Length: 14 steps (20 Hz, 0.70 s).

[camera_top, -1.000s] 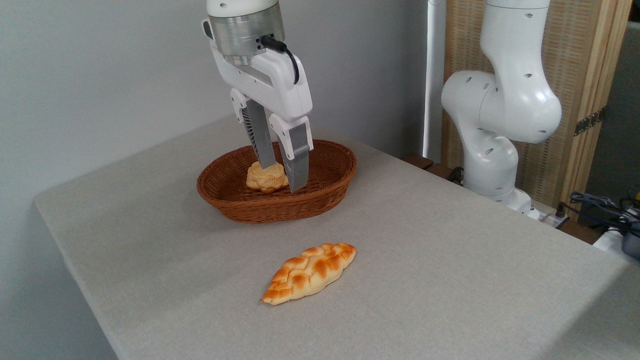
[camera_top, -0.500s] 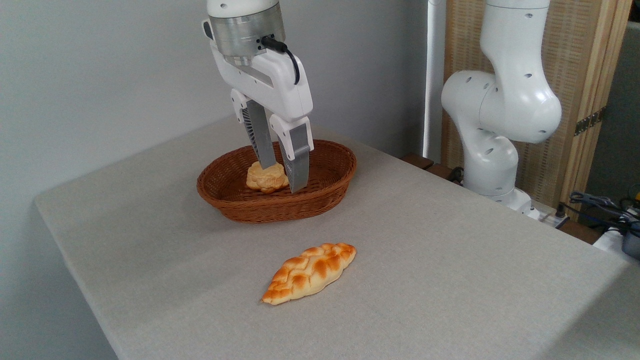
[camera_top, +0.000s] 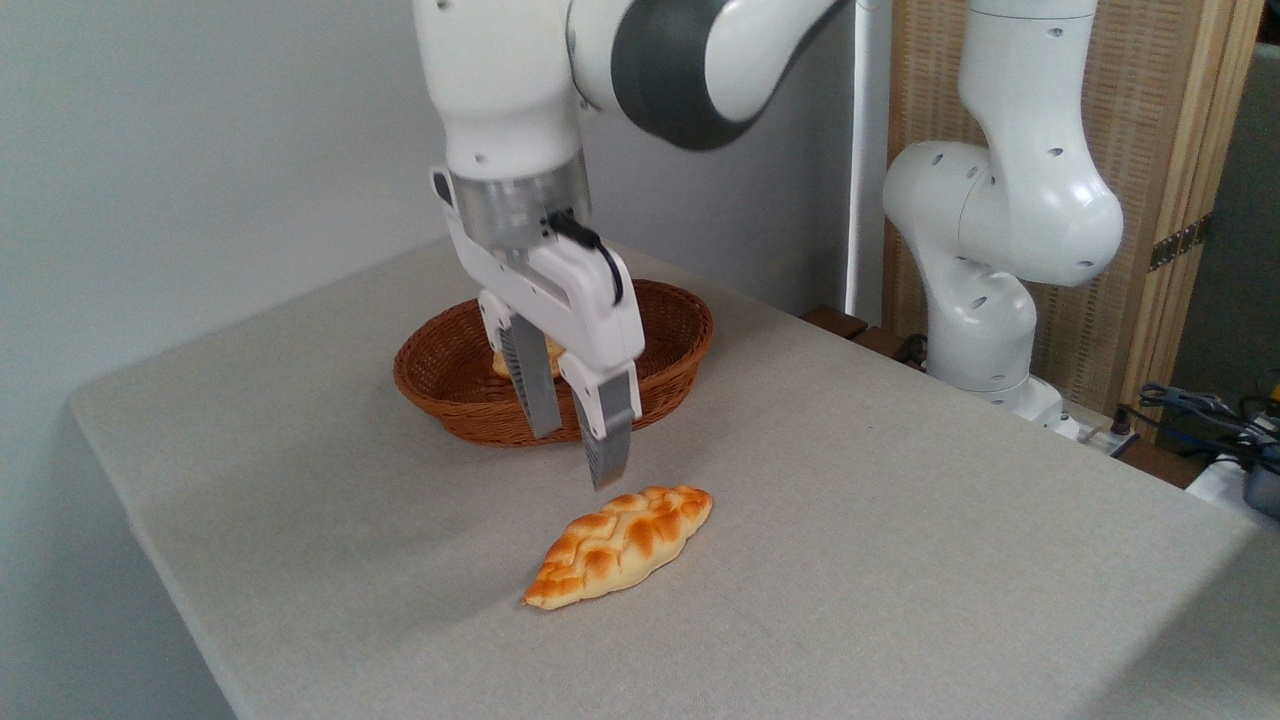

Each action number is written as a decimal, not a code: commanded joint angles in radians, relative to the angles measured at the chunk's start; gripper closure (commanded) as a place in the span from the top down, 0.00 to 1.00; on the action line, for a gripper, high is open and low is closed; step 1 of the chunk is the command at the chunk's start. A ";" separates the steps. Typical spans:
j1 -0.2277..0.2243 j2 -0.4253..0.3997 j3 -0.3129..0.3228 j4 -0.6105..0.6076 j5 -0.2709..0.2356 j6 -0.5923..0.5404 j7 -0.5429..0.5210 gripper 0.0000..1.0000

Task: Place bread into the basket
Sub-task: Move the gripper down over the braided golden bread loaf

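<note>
The bread (camera_top: 620, 545), a long braided golden loaf with pointed ends, lies on the grey table in front of the basket. The reddish-brown wicker basket (camera_top: 672, 340) sits behind it, toward the back of the table. My gripper (camera_top: 577, 458) hangs open with nothing between its fingers, in front of the basket's near rim and just above and behind the loaf's far end. It does not touch the loaf. The arm hides part of the basket's inside.
A small pale pastry (camera_top: 500, 362) lies inside the basket, mostly hidden behind my gripper. The arm's white base (camera_top: 985, 300) stands off the table's right back edge. Cables (camera_top: 1210, 415) lie at the far right. The table's left edge is in view; its front edge is out of the picture.
My gripper has left the basket, moving forward and down toward the loaf, still open. The pastry stays in the basket and the loaf has not moved.
</note>
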 commanded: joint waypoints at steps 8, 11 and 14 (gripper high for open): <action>-0.001 0.045 0.010 -0.085 0.047 0.096 0.016 1.00; -0.001 0.064 0.010 -0.091 0.079 0.098 0.016 1.00; -0.001 0.082 0.008 -0.091 0.081 0.099 0.016 1.00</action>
